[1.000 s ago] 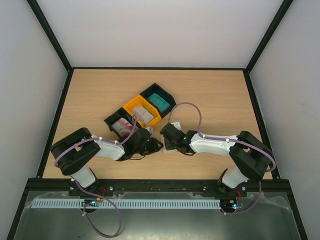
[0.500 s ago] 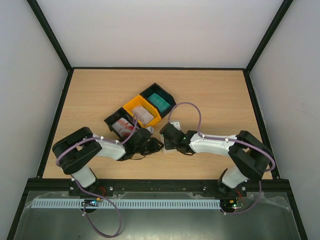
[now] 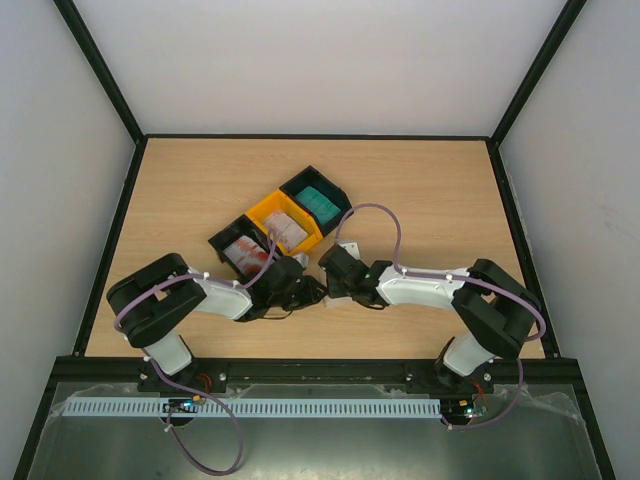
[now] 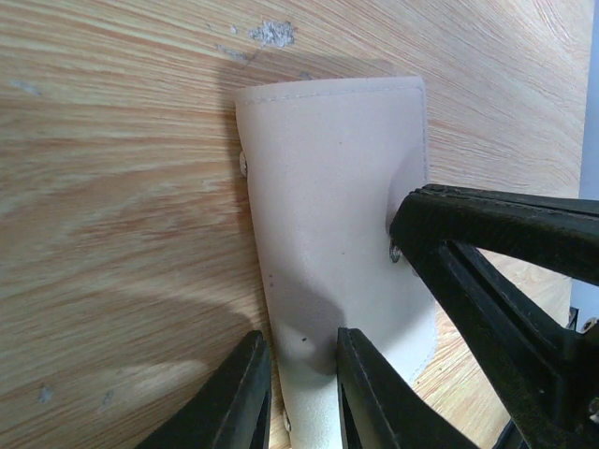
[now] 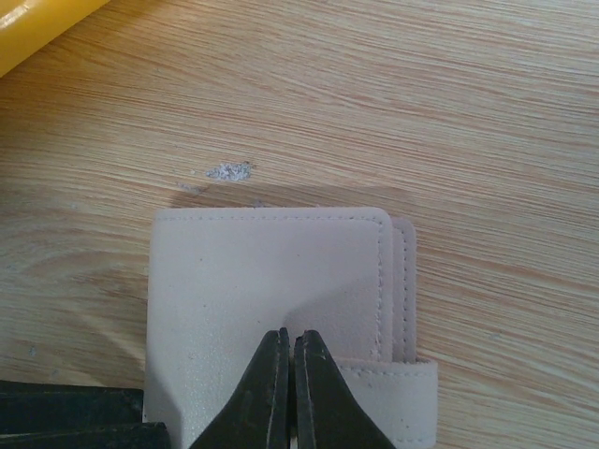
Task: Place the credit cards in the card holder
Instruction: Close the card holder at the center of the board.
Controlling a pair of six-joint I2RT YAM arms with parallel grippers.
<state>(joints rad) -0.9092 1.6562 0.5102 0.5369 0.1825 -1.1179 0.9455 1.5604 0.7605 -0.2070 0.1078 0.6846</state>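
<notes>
The beige card holder (image 4: pixel 337 206) lies closed on the wood, its snap tab (image 5: pixel 393 393) at the near right in the right wrist view. My left gripper (image 4: pixel 301 374) straddles the holder's left edge, one finger on the wood side and the other denting its top: still part open. My right gripper (image 5: pixel 290 341) is shut with nothing between its fingers, tips pressing down on the holder (image 5: pixel 271 281). From above, both grippers (image 3: pixel 318 285) meet and hide the holder. The credit cards lie in the trays: red-blotched (image 3: pixel 245 252), white-grey (image 3: pixel 290 230), teal (image 3: pixel 320 203).
The joined black-yellow-black trays (image 3: pixel 268 212) sit diagonally just beyond the grippers; the yellow tray's corner (image 5: pixel 37 19) shows in the right wrist view. A pale scuff (image 5: pixel 229 170) marks the wood beyond the holder. Black frame rails edge the table.
The left gripper's jaws have narrowed on the holder's edge. Both wrists have crept slightly towards each other; the trays and cards have not moved.
</notes>
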